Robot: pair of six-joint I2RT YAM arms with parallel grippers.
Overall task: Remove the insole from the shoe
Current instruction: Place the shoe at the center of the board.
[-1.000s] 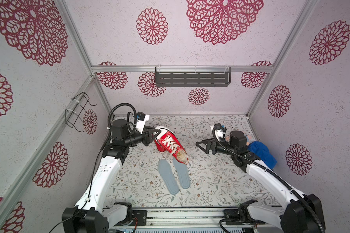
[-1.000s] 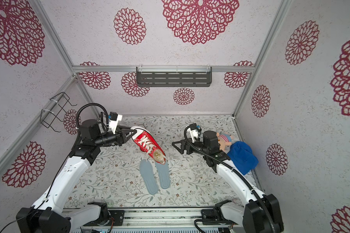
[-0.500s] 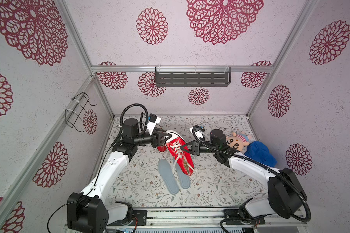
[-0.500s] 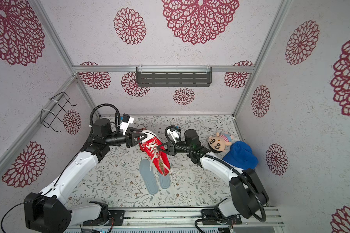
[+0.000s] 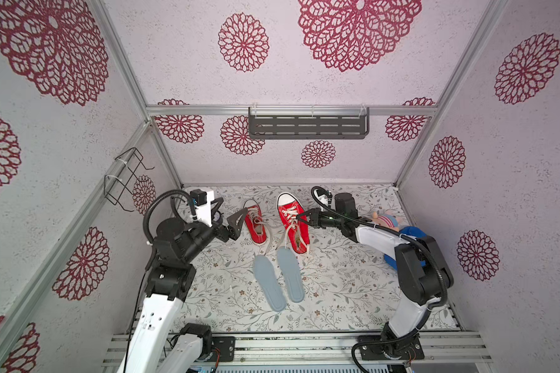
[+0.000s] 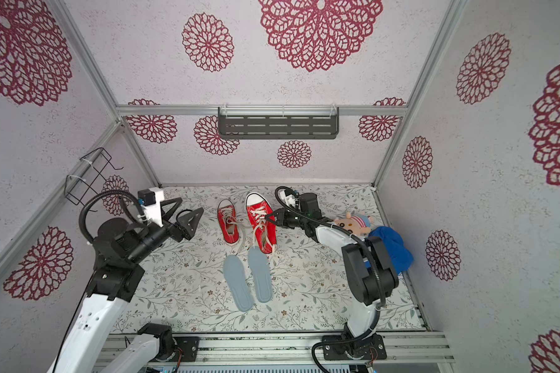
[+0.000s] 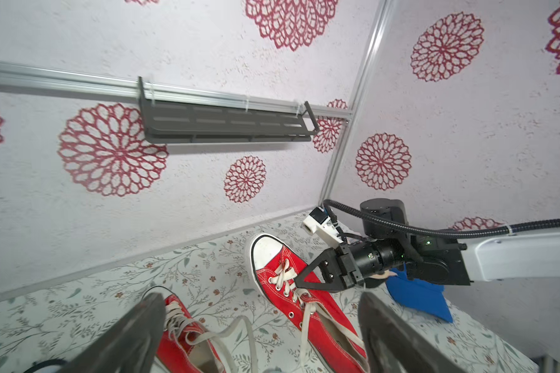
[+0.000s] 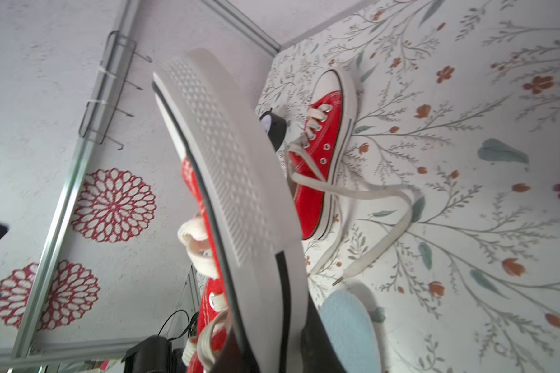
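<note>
The plush toy (image 6: 353, 222) sits half hidden behind the right arm, and the insides of both shoes are hard to read. One grey-blue insole (image 5: 290, 274) lies flat on the counter (image 5: 353, 290) beside a second insole (image 5: 269, 281), just robot-side of the shoes' heels. Only the right wrist view shows the held shoe (image 8: 227, 168) from beneath, white dotted sole tilted, the right hand (image 7: 295, 284) narrowed onto its laced side, while the left hand (image 7: 261, 296) gapes wide, empty, near the other shoe (image 5: 255, 226)
</note>
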